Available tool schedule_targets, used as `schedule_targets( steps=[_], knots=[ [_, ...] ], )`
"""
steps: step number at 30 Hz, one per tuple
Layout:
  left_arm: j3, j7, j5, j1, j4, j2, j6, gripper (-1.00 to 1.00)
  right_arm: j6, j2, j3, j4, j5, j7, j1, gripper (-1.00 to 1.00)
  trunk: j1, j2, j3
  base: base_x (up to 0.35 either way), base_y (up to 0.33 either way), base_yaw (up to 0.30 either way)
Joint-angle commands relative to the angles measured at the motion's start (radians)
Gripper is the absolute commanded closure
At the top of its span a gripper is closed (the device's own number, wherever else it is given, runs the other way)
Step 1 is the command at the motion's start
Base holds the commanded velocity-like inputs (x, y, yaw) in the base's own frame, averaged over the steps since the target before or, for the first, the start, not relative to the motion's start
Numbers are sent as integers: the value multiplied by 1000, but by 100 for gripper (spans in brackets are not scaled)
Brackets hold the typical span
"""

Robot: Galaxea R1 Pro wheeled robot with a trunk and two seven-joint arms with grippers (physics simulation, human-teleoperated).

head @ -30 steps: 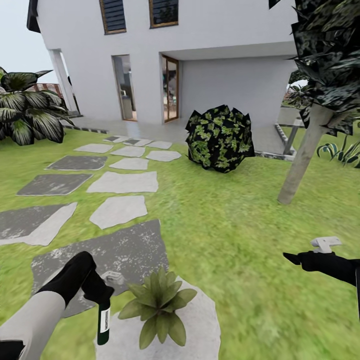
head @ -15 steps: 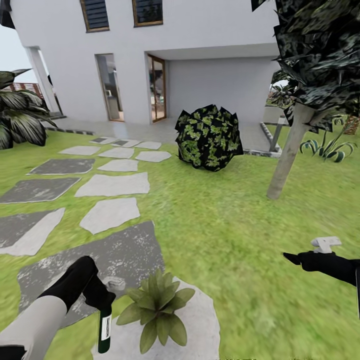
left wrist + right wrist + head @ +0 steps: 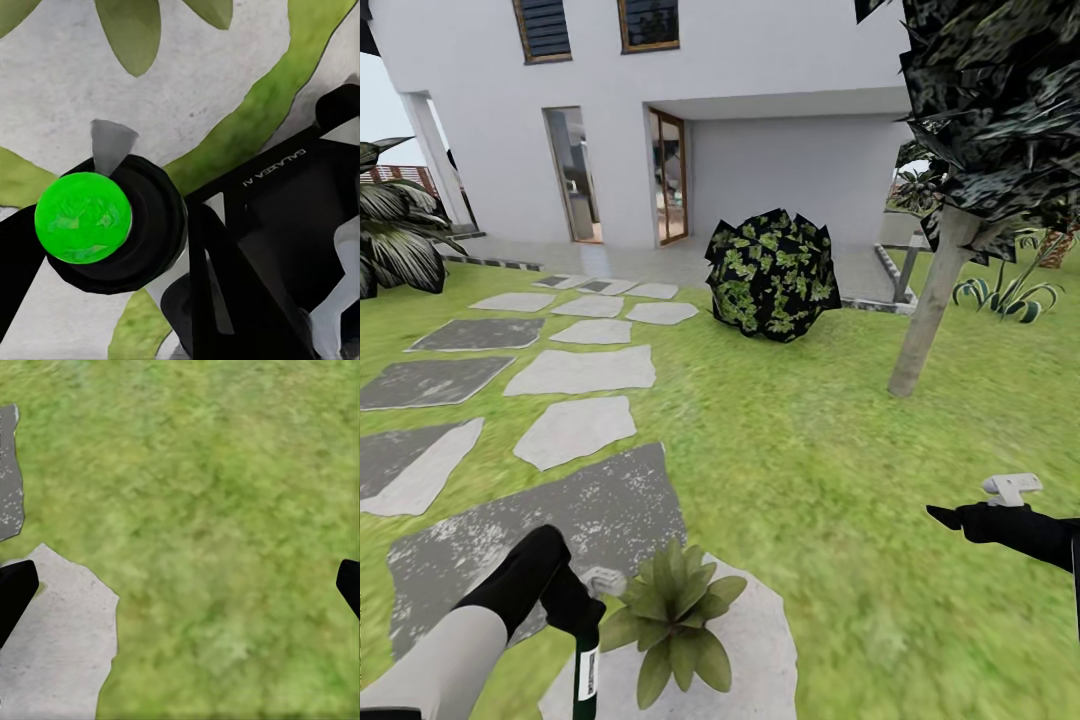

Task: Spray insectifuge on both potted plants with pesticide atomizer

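My left gripper [image 3: 578,612] is shut on the pesticide atomizer [image 3: 588,676], a dark green bottle with a white label that hangs down at the head view's lower edge. In the left wrist view the atomizer [image 3: 83,218] is seen end-on, a bright green disc in a black ring, with my fingers [image 3: 225,262] clamped beside it. One potted plant [image 3: 670,622], a low rosette of broad green leaves, sits on a pale stone just right of the bottle; its leaves [image 3: 133,31] lie close ahead. My right gripper [image 3: 950,517] hovers open over the lawn [image 3: 225,510], holding nothing.
Flat stepping stones [image 3: 580,370] run across the grass toward the white house [image 3: 780,160]. A round dark bush [image 3: 772,275] stands mid-lawn, a tree trunk [image 3: 928,315] to its right, and a big dark-leaved shrub [image 3: 395,235] at far left. Mostly grass lies under my right arm.
The camera has turned a little, shifting the scene left. My left gripper has carried the atomizer lower and slightly right, closer to the potted plant. The right arm has not moved.
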State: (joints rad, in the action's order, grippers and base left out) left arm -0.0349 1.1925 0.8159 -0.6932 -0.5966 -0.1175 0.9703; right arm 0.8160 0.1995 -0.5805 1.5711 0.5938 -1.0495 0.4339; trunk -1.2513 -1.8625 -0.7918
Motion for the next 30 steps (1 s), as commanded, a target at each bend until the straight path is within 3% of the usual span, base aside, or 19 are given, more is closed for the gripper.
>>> schedule_targets(
  steps=[1,11,30],
  knots=[
    [-3,9,6,1,-2,-3,8,100,4,0,-1,1,9,-10,1,-100,0,-1,-1,0,94,-1],
    [-2,5,8,4,-2,-8,6,100,3,0,-1,1,11,-10,1,-100,0,-1,-1,0,211,0],
    [2,1,9,-5,-12,-5,-17,100,5,1,-4,3,9,-10,2,-100,0,-1,-8,0,9,0]
  ],
)
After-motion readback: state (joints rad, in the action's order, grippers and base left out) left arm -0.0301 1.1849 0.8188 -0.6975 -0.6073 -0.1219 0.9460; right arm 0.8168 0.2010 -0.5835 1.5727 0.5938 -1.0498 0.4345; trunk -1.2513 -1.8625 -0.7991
